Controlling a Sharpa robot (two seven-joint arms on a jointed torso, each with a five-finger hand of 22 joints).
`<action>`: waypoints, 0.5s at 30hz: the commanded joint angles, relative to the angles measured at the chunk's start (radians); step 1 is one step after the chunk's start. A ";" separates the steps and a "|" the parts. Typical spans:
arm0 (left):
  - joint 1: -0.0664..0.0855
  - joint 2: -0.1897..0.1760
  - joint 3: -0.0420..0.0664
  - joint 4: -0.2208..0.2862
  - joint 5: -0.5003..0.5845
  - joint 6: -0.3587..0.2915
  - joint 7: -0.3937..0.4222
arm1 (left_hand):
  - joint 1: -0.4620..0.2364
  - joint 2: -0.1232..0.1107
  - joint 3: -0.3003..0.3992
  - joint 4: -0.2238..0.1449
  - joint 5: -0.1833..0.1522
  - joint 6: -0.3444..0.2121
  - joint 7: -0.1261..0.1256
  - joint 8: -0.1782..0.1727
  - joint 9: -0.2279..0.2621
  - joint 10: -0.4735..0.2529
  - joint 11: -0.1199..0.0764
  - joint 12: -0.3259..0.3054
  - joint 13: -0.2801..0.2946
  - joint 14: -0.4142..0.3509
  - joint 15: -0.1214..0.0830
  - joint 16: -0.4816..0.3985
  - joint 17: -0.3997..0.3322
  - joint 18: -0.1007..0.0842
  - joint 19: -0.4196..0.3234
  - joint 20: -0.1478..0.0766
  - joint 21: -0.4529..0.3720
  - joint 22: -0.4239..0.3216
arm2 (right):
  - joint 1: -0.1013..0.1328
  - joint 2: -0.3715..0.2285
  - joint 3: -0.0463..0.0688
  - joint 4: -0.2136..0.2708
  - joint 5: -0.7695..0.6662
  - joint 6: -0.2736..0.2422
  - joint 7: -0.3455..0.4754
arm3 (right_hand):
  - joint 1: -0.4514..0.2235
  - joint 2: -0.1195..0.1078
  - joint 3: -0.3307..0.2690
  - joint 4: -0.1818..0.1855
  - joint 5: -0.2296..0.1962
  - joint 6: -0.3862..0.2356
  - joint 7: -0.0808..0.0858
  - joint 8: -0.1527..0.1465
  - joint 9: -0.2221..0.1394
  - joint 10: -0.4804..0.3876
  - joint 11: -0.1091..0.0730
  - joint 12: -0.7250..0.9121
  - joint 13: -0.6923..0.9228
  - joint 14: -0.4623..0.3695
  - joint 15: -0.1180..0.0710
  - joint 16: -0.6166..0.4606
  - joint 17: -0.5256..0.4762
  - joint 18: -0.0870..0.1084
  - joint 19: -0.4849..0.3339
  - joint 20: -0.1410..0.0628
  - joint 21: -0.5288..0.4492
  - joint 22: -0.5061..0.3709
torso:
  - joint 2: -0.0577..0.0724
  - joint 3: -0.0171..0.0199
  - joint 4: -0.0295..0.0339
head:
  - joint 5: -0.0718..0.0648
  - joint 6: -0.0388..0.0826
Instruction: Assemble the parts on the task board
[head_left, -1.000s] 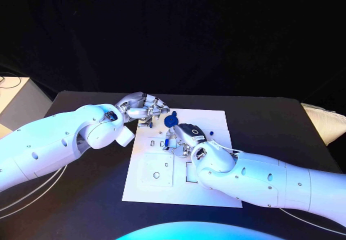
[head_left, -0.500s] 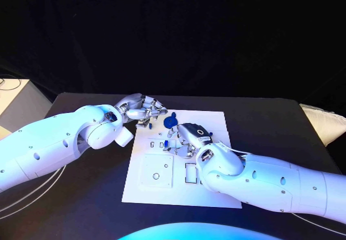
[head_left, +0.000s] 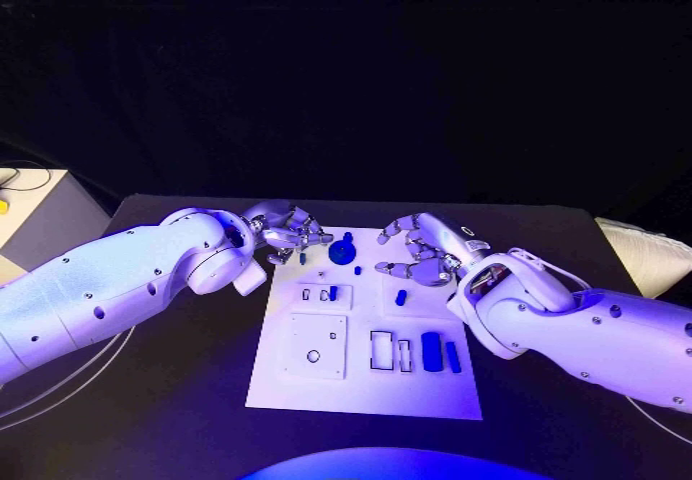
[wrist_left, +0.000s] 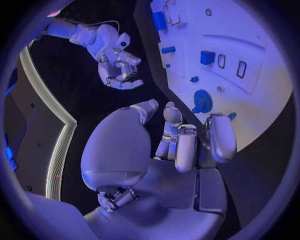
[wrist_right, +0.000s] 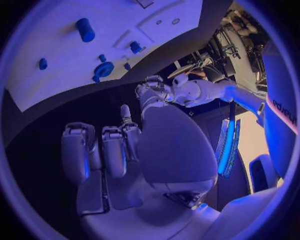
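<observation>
On the table (head_left: 173, 400) we see the board (head_left: 361, 385), its far edge between both arms. Our left robot hand (head_left: 293, 232), fingers curled on nothing, sits just beside the round blue part (head_left: 342, 251); our right robot hand (head_left: 420, 252) hovers spread, farther off.

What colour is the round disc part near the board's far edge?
Blue. The round disc part stands against the white task board, clearest in the head view.
</observation>
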 joint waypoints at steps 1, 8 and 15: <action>0.013 0.025 0.001 -0.016 -0.163 0.166 -0.192 | -0.018 0.000 -0.004 0.020 -0.002 -0.014 0.000 0.008 0.012 -0.006 -0.001 -0.004 -0.004 0.085 -0.008 0.002 0.206 -0.016 0.000 -0.007 0.005 -0.001 | 0.024 -0.027 0.004 -0.008 0.254 0.069 0.138 | 0.002 -0.008 -0.001 0.005 0.009 -0.006 0.000 0.004 -0.001 -0.005 0.000 -0.002 0.129 0.086 0.008 -0.004 0.205 0.010 0.052 0.007 -0.002 0.155 | -0.014 0.0049 -0.0056 | 0.006 -0.006; 0.027 0.079 0.001 -0.052 -0.219 0.323 -0.328 | -0.062 0.011 -0.021 0.028 -0.003 -0.027 -0.002 0.043 0.057 -0.032 0.000 -0.017 -0.025 0.078 -0.007 -0.011 0.186 -0.012 -0.013 -0.005 -0.010 -0.026 | 0.067 -0.050 0.011 -0.084 0.411 0.079 0.164 | 0.000 -0.004 0.002 0.005 0.028 -0.008 0.001 0.005 -0.002 -0.008 0.001 -0.004 0.127 0.087 0.008 -0.003 0.206 0.011 0.051 0.007 -0.004 0.154 | -0.023 0.0110 -0.0084 | 0.014 -0.014; 0.036 0.114 0.000 -0.084 -0.274 0.377 -0.385 | -0.096 0.012 -0.038 0.030 -0.003 -0.050 0.001 0.058 0.084 -0.036 0.002 -0.004 -0.013 0.077 -0.005 -0.012 0.185 -0.012 -0.015 -0.002 -0.011 -0.026 | 0.082 -0.053 0.012 -0.148 0.454 0.077 0.163 | -0.002 -0.005 0.002 0.005 0.040 -0.019 0.003 0.000 -0.005 -0.011 0.002 -0.006 0.124 0.086 0.009 -0.004 0.205 0.011 0.051 0.008 -0.006 0.153 | -0.023 0.0141 -0.0075 | 0.015 -0.026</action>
